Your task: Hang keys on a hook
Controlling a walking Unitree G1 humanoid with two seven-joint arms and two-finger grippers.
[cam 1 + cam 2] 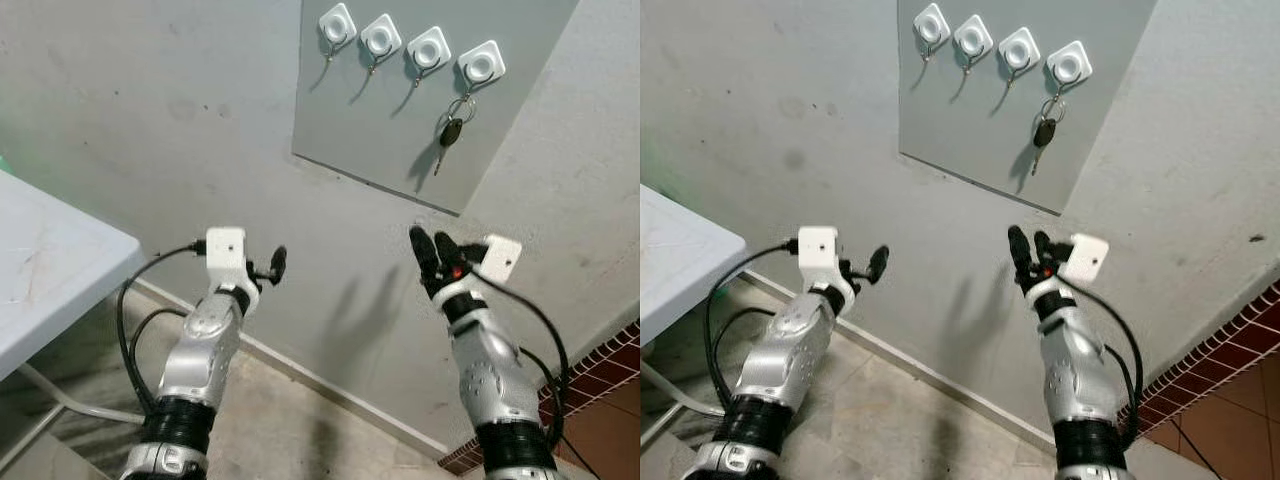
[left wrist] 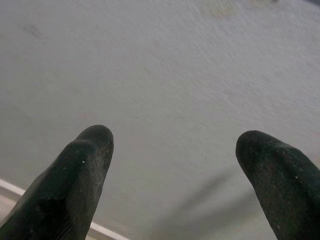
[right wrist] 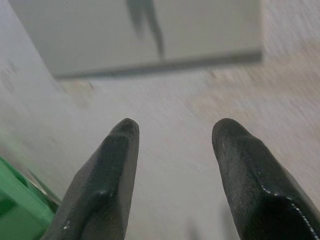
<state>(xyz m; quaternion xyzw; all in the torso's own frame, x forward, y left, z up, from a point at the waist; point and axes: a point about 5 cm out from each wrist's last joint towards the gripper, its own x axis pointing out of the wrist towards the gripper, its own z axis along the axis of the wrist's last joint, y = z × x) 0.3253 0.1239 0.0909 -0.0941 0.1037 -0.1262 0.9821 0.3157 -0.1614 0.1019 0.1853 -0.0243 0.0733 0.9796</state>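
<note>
A grey board [image 1: 400, 110] on the wall carries a row of white hooks. A bunch of keys [image 1: 452, 126] with a black key head hangs from the rightmost hook [image 1: 481, 66]. The other hooks, such as the leftmost hook [image 1: 337, 24], are bare. My right gripper [image 1: 431, 241] is raised below the board, under the keys and apart from them, open with nothing between its fingers [image 3: 110, 170]. My left gripper [image 1: 268, 265] is held up further left, facing the plain wall, also open and holding nothing, as its wide-apart fingertips [image 2: 85, 155] show.
A white table [image 1: 50, 260] stands at the left, close to my left arm. A pale skirting strip [image 1: 330, 385] runs along the foot of the wall. Red-brown tiles [image 1: 600, 375] lie at the lower right. Something green [image 3: 17, 207] shows in the right wrist view.
</note>
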